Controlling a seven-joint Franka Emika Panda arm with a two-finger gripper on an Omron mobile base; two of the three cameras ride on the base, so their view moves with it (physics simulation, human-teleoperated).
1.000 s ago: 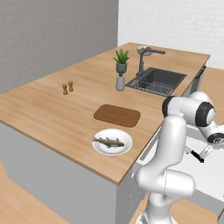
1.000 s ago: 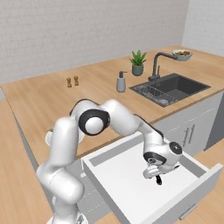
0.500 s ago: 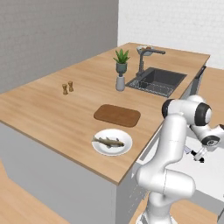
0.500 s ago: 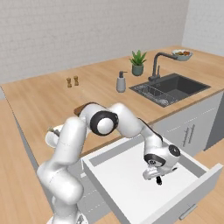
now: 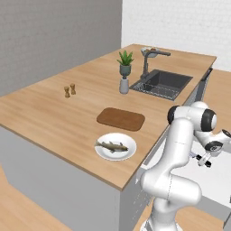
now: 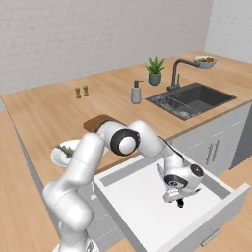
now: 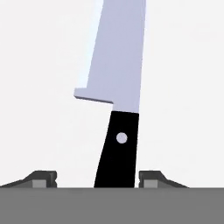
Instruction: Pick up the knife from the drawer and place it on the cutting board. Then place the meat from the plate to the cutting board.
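A: Knife (image 7: 117,92) where?
B: Flat on drawer (image 6: 133,197) floor, handle running between the fingertips (image 7: 43,178).
A: Gripper (image 7: 97,179) state?
B: Spread wide, either side of handle, gaps both sides, nothing grasped. Low over drawer, lined up for a handle pinch.
A: Rest?
B: Meat (image 5: 113,145) on plate (image 5: 101,152), just beside bare cutting board (image 5: 121,119). First step not yet done.
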